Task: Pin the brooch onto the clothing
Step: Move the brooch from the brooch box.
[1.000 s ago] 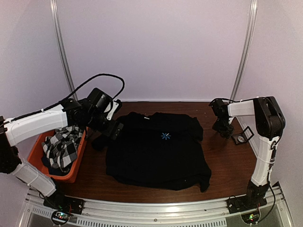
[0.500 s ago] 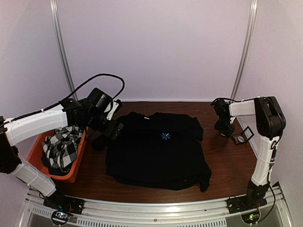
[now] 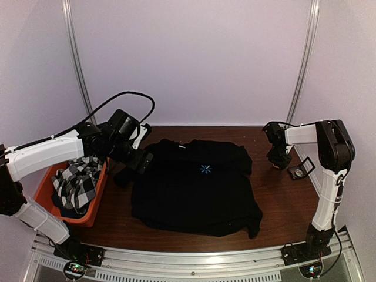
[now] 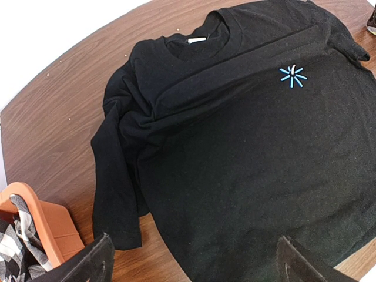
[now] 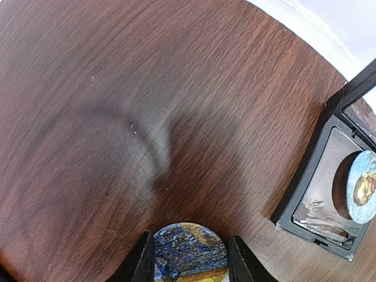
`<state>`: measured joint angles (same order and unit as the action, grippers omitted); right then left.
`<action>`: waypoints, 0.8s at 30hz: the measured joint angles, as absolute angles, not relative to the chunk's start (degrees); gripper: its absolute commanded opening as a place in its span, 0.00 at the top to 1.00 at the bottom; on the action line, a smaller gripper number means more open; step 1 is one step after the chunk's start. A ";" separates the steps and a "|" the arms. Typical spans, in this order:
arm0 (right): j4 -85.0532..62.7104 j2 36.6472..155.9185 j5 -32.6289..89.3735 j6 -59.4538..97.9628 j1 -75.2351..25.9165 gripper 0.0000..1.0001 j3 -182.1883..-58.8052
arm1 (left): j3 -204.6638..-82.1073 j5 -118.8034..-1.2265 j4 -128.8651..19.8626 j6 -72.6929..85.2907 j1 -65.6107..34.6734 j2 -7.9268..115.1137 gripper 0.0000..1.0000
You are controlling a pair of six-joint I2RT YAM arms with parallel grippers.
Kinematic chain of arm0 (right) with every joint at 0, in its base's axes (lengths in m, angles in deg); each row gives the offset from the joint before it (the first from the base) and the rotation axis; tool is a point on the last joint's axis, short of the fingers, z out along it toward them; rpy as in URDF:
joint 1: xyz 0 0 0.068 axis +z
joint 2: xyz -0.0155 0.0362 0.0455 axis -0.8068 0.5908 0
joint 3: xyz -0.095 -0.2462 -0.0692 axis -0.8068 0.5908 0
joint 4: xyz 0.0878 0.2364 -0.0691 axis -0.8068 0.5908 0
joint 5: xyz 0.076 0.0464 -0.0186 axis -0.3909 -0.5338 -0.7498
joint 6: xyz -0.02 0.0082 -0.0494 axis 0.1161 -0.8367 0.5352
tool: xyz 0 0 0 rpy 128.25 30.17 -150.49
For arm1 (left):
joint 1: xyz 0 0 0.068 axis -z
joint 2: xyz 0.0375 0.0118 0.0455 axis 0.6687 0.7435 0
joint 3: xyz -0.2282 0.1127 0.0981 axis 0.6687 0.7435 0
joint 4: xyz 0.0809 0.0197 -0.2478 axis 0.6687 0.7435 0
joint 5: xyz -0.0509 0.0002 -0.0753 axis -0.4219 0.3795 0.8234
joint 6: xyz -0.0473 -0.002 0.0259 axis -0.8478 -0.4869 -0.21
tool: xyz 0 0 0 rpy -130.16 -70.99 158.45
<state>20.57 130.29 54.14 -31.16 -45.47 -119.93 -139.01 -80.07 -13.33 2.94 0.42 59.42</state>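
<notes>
Narrowed right fingers (image 5: 143, 258) onto brooch (image 5: 189, 252) on worktop (image 5: 88, 117): probably ready to lift. Left fingers (image 4: 88, 264) wide over T-shirt (image 4: 247, 147).

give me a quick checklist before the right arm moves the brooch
1. brooch sits between the jaws of the right gripper: ok
2. jaws closed firmly on it: cannot tell
3. box apart from the right gripper: ok
4. shirt spread out, print facing up: ok
5. left gripper open, holding nothing: ok
</notes>
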 measured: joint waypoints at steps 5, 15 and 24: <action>20.13 130.29 54.10 -31.16 -45.49 0.62 -119.78 | -139.01 -80.09 -13.33 2.94 0.42 59.42 0.02; 19.06 130.07 53.90 -30.62 -45.51 0.40 -119.14 | -139.01 -80.07 -13.33 2.94 0.42 59.40 0.02; 20.18 130.44 53.40 -30.38 -45.51 0.43 -120.04 | -139.01 -80.09 -13.33 2.94 0.42 59.40 0.02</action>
<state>20.18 130.44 53.40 -30.38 -45.51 -120.04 -139.01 -80.09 -13.33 2.94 0.42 59.40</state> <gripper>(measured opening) 0.592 0.977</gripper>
